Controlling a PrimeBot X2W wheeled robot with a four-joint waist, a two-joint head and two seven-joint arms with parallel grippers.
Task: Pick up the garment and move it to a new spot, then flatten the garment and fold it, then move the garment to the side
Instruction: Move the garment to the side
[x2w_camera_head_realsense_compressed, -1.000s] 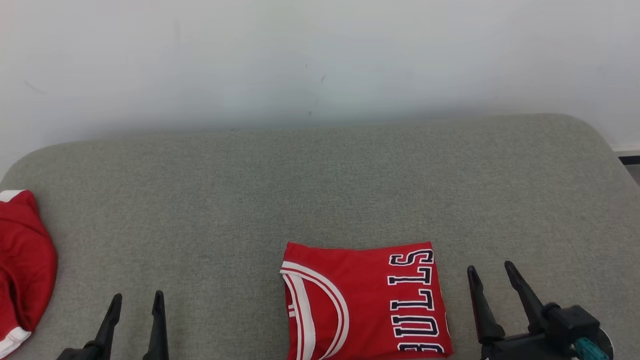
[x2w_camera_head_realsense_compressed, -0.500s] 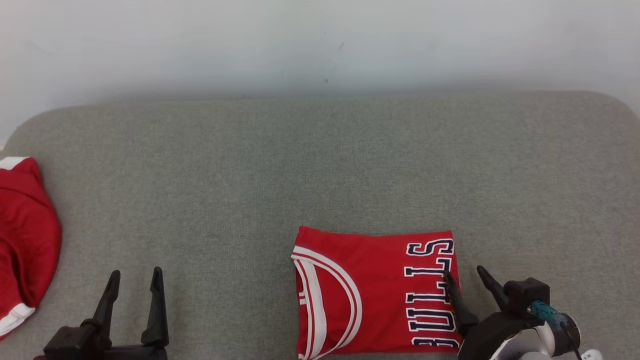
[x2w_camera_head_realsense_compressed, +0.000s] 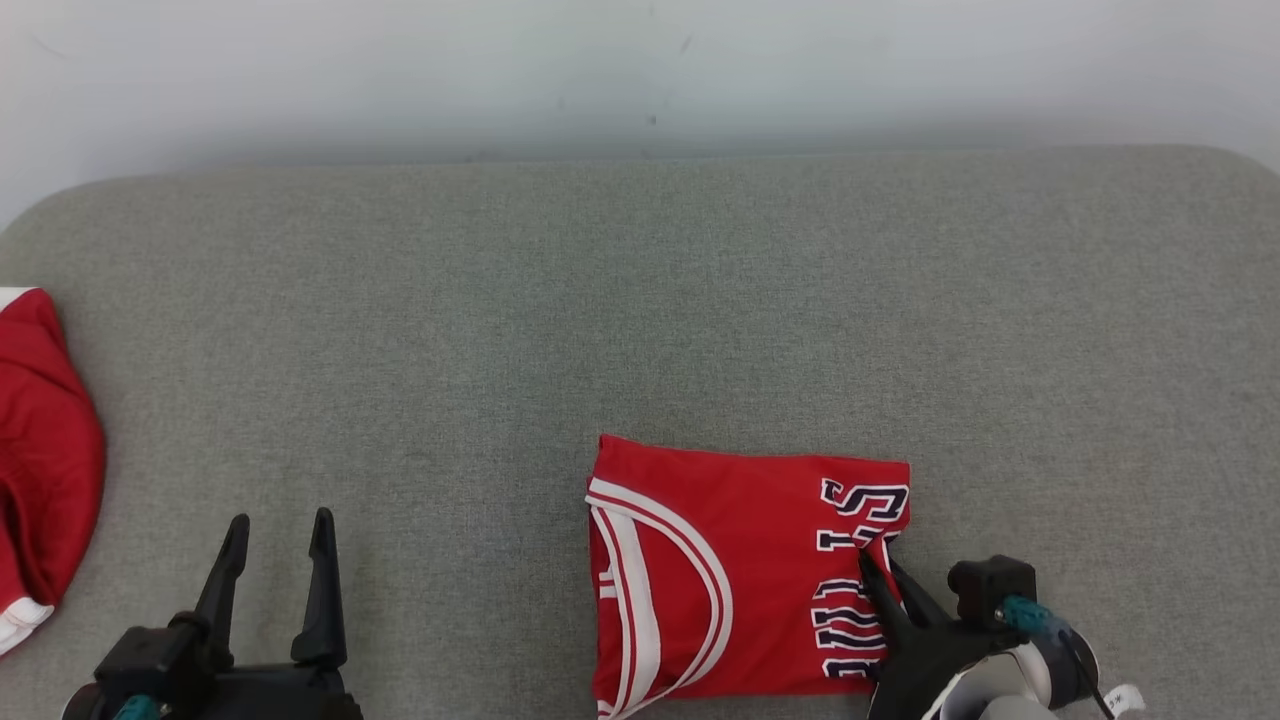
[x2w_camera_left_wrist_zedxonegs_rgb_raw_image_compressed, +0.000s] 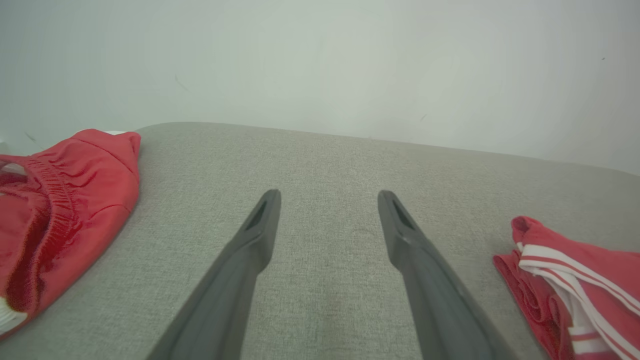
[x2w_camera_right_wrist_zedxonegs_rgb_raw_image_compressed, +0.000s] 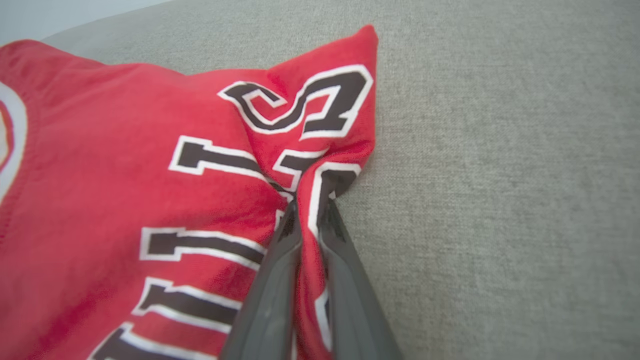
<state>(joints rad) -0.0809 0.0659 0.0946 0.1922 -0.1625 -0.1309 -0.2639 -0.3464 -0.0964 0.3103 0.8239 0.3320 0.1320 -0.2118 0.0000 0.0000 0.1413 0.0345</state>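
Observation:
The garment (x2w_camera_head_realsense_compressed: 730, 570) is a red jersey with white trim and dark lettering, folded into a rectangle on the grey cushion near its front edge. My right gripper (x2w_camera_head_realsense_compressed: 878, 563) is shut on the jersey's right edge, and the cloth bunches up between the fingers (x2w_camera_right_wrist_zedxonegs_rgb_raw_image_compressed: 270, 280) among the letters in the right wrist view. The garment (x2w_camera_right_wrist_zedxonegs_rgb_raw_image_compressed: 125, 190) puckers toward that pinch. My left gripper (x2w_camera_head_realsense_compressed: 278, 522) stands open at the lower left over bare cushion, well left of the jersey. In the left wrist view its fingers (x2w_camera_left_wrist_zedxonegs_rgb_raw_image_compressed: 250, 250) are spread, with the jersey's collar edge (x2w_camera_left_wrist_zedxonegs_rgb_raw_image_compressed: 575, 280) at the right.
A second red garment (x2w_camera_head_realsense_compressed: 40, 460) with white trim lies bunched at the cushion's left edge, seen too as red shorts (x2w_camera_left_wrist_zedxonegs_rgb_raw_image_compressed: 60, 210) in the left wrist view. The grey cushion (x2w_camera_head_realsense_compressed: 640, 300) runs back to a white wall (x2w_camera_head_realsense_compressed: 640, 70).
My right gripper moved left onto the jersey's right edge and shut on it, puckering the cloth. The head camera tilted, shifting the scene upward. The left gripper stays open.

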